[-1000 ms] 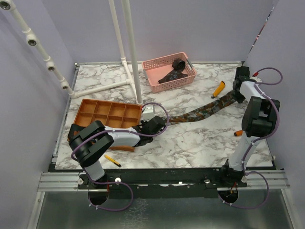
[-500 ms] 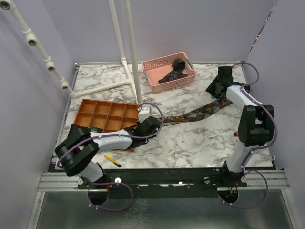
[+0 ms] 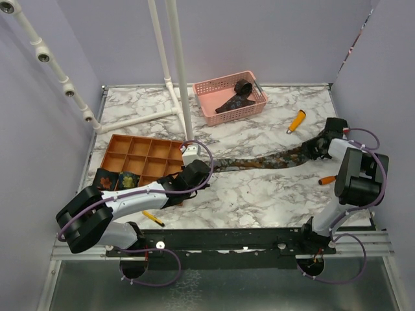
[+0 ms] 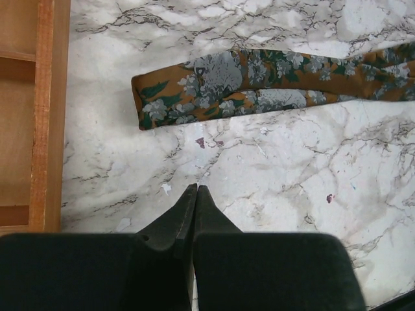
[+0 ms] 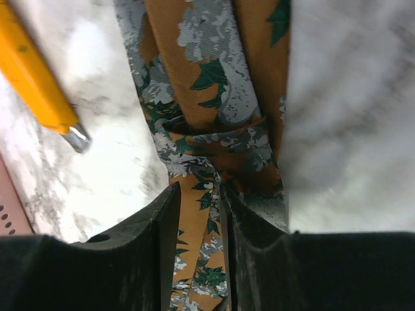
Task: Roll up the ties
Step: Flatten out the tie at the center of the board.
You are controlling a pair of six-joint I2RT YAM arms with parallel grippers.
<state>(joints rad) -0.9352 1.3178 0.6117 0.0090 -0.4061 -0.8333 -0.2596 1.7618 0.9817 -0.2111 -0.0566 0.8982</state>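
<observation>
Partway, by my read: two coils [image 3: 104, 179] that look like rolled ties sit in the tray's [image 3: 139, 148] near compartments. One tie [image 3: 272, 157] lies flat and unrolled, running right from the tray. Left gripper [image 4: 194, 192] hovers just short of its narrow end beside the tray, fingers pressed together, empty. Right gripper [image 5: 196, 194] pinches the tie's other end, well right of the tray. A dark tie [image 3: 235, 97] waits in the basket [image 3: 240, 111] behind the tray. A tool [image 3: 296, 121] near the tie may get in the way.
</observation>
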